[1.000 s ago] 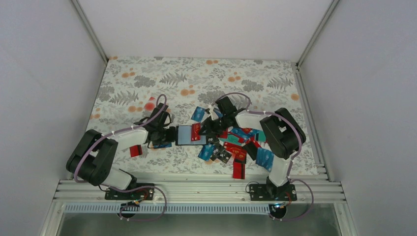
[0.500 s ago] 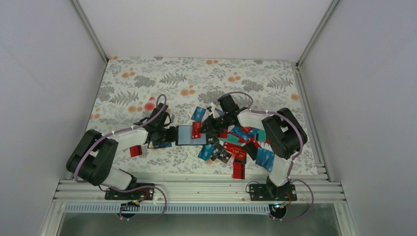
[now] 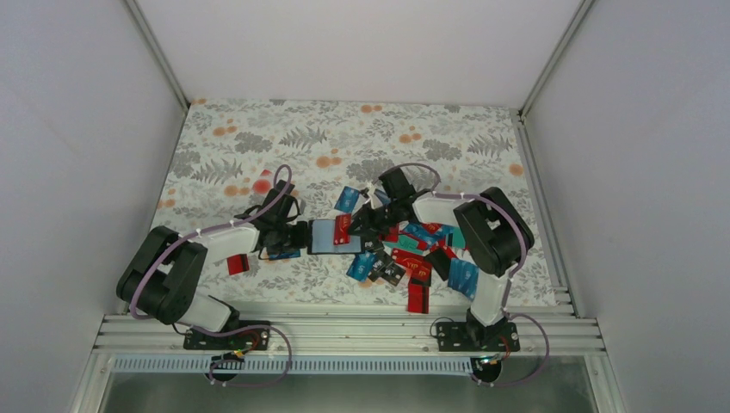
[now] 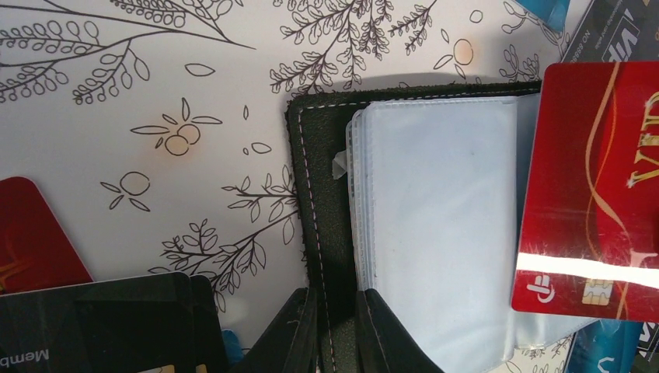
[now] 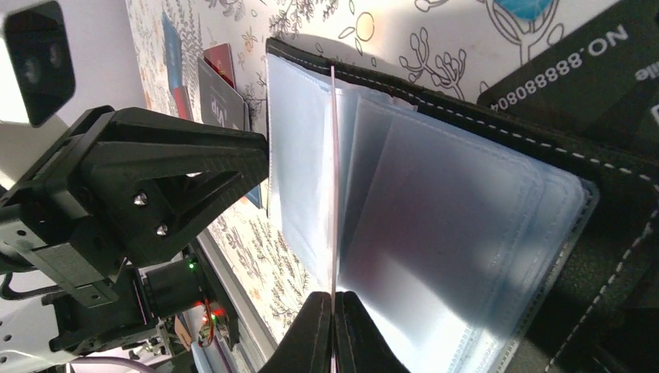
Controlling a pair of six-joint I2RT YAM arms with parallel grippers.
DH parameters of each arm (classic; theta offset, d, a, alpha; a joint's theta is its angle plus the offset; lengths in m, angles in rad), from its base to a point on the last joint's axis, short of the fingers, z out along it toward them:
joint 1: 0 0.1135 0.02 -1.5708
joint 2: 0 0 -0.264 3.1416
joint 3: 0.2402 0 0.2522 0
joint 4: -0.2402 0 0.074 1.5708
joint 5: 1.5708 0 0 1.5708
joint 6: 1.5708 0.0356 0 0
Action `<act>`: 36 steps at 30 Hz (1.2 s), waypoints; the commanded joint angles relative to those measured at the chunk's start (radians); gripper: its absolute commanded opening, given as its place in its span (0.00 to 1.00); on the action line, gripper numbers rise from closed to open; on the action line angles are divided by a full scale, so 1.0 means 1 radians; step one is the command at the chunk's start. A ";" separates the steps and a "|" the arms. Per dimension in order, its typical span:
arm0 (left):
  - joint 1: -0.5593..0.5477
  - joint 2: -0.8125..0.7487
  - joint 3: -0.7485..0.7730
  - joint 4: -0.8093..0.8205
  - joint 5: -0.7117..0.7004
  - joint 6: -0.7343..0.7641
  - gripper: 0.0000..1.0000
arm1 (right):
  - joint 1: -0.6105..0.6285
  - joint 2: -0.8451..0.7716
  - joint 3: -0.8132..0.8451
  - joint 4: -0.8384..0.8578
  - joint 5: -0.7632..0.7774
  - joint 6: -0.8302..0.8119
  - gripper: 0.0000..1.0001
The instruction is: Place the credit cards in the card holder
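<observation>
White-and-black arms (image 3: 225,243), purple cables (image 3: 258,200), screw-studded black left pincer (image 5: 263,163)

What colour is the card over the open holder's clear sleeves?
The plastic card is red with gold print; left wrist view.

- left gripper (image 4: 339,332) clamped on the left edge of the black card holder (image 4: 317,194)
- clear sleeves (image 4: 435,225) lying open
- red card (image 4: 591,186) overlapping the sleeves' right side

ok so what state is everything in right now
card holder: open on the table, clear sleeves showing
red card: held at the sleeves, not clearly inside one
left gripper: shut on the card holder's cover edge
right gripper: shut on the red card
loose cards: scattered on the table, not in the holder
</observation>
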 commanded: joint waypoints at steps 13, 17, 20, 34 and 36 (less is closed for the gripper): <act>0.003 0.029 -0.038 -0.005 0.002 -0.012 0.14 | 0.052 0.053 -0.003 -0.007 0.007 0.036 0.04; 0.003 0.030 -0.041 -0.002 0.004 -0.013 0.14 | 0.052 0.066 -0.003 0.010 -0.011 0.050 0.04; 0.003 0.026 -0.043 -0.004 0.004 -0.012 0.13 | 0.053 0.075 -0.006 0.030 -0.021 0.066 0.04; 0.003 0.016 -0.050 -0.003 0.004 -0.015 0.13 | 0.050 0.109 0.021 0.061 -0.007 0.148 0.04; 0.003 0.013 -0.051 -0.007 0.004 -0.014 0.13 | 0.052 0.134 0.048 0.050 -0.035 0.122 0.04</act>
